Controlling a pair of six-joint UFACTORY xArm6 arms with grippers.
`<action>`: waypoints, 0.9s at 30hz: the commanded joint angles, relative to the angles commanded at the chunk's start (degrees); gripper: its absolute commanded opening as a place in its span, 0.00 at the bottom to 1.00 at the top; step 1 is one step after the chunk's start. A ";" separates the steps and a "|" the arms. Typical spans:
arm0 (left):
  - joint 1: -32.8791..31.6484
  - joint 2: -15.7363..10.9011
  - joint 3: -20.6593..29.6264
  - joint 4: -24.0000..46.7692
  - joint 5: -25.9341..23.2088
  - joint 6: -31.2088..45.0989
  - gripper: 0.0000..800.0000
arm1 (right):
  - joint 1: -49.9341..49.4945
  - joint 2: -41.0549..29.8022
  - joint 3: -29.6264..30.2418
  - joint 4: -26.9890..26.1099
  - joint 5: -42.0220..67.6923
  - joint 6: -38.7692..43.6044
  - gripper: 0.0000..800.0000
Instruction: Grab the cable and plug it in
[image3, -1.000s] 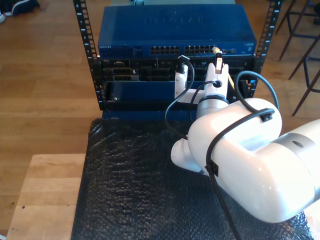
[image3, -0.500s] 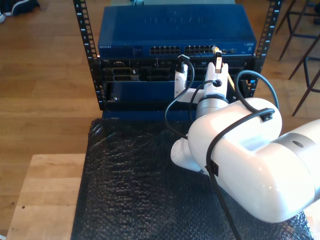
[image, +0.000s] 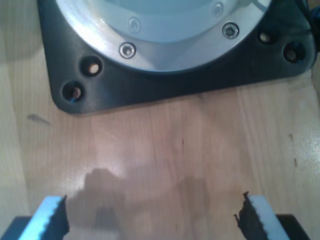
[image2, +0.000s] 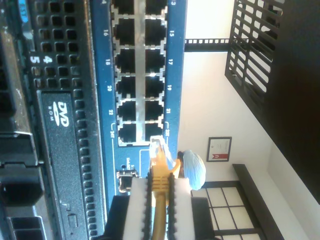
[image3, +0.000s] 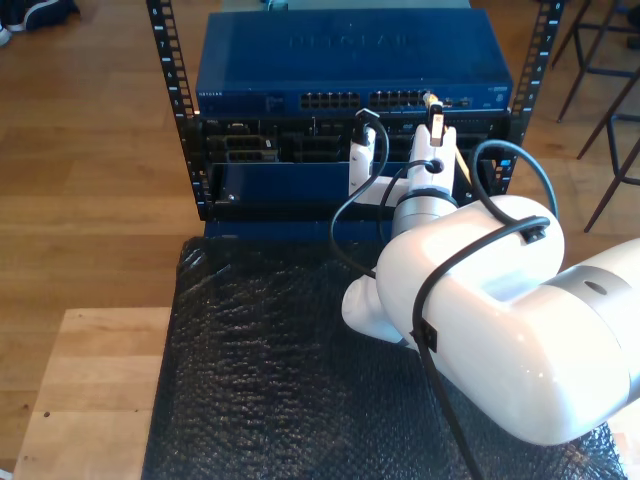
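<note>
Cable is sitting clamped between the white fingers of my second gripper, its yellow boot poking out ahead of the pads and its clear plug reaching the blue switch. The plug tip is touching the face of the switch at the end of the port rows, by the port marked 23; whether it is seated inside a port I cannot tell. A black panel with a DVD-ROM label is lying beside the switch face.

In the exterior view my second gripper is standing upright in front of the switch, toward that view's right end of the port rows, with the cable showing as a small yellow tip at the front panel. The white arm is taking up that view's lower right, over a black mat.

My first gripper is hanging with its jaws wide apart and nothing between them, over a wooden tabletop, near a black base plate.
</note>
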 joint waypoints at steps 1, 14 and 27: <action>0.00 0.00 0.00 0.00 0.00 0.00 1.00 | 0.00 0.00 0.00 0.00 0.09 0.00 0.00; 0.00 0.00 0.00 0.00 0.00 0.00 1.00 | 0.00 0.09 0.00 0.00 0.09 0.44 0.00; 0.00 0.00 0.00 0.00 0.00 0.00 1.00 | 0.09 0.09 -1.05 0.00 0.62 1.41 0.00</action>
